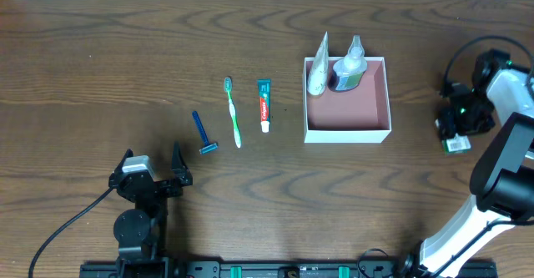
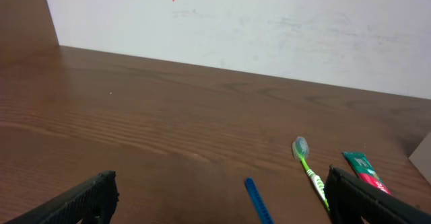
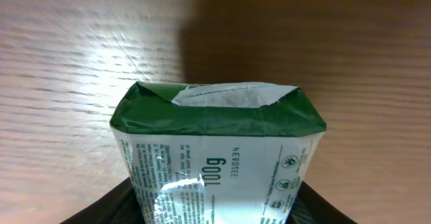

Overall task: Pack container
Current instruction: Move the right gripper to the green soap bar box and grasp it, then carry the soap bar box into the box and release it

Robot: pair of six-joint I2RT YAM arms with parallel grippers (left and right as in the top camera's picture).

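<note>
a green-topped packet [image 3: 217, 143] is clasped in the right gripper [image 1: 457, 134], well right of the container [image 1: 348, 133] at table centre-right, so pickup is judged in hand; a lift and carry over its rim are called for, the left gripper [image 1: 152, 156] being spread open.

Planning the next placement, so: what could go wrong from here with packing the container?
The right hand grips the green-topped packet by one end; it could tilt or slip. The container already holds a tube and bottle standing at its far side; the packet might knock them over.
</note>
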